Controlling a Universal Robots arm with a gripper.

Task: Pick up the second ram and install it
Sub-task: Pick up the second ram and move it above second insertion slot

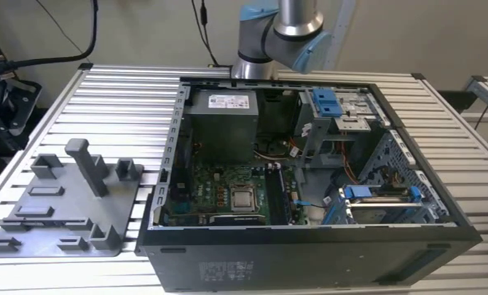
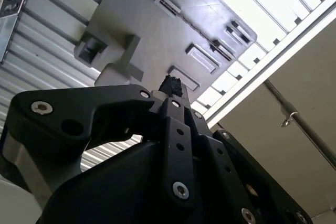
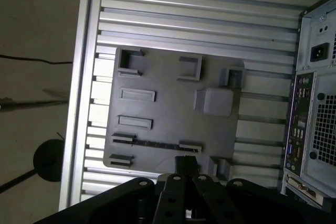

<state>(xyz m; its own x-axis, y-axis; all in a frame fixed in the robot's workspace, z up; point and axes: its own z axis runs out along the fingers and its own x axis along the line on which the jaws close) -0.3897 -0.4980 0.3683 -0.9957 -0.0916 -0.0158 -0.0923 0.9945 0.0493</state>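
Note:
My gripper (image 3: pixel 186 165) hangs over the grey fixture tray (image 3: pixel 168 108) and looks shut, its dark fingers pressed together with nothing showing between them. In the second wrist view the gripper (image 2: pixel 170 85) ends in one joined tip over the tray (image 2: pixel 142 19). A thin dark strip (image 3: pixel 155 143) runs between two end clips on the tray, just ahead of the fingertips. I cannot tell whether that strip is the second ram on edge or a bare slot. In the exterior view the tray (image 1: pixel 64 209) lies at the left, beside the open computer case (image 1: pixel 310 252).
A thick grey upright post (image 1: pixel 86 166) rises from the tray. Inside the case lie the green motherboard (image 1: pixel 207 190), a square silver processor chip (image 1: pixel 244 200) and long memory slots (image 1: pixel 278 195). The arm's base (image 1: pixel 256 61) stands behind the case. The case's rear panel (image 3: pixel 315 103) flanks the tray.

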